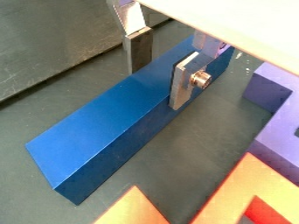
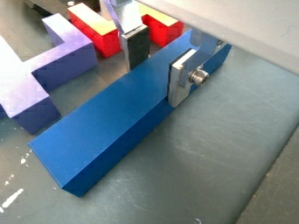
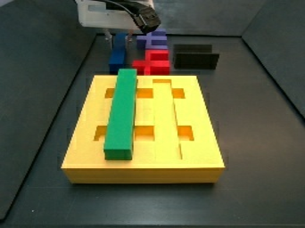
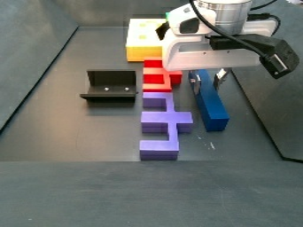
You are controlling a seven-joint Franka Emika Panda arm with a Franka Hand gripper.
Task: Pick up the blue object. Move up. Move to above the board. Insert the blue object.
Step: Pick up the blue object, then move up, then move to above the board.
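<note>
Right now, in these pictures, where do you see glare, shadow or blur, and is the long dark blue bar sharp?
In both wrist views the long dark blue bar is fairly sharp, and the gripper straddles it, silver fingers on either side; the gripper's white body is overexposed in a wrist view. In a side view the large yellow grooved board is evenly lit, with soft shadows on the floor.

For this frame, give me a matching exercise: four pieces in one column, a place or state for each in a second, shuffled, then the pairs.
Things:
1. blue bar
2. green bar
3. purple stepped block
4. fixture

Places:
A. lying in a groove of the yellow board
B. on the floor between the gripper fingers
C. standing alone, beside the red block
D. on the floor beside the blue bar, outside the gripper

Pairs: 1-B, 2-A, 3-D, 4-C
</note>
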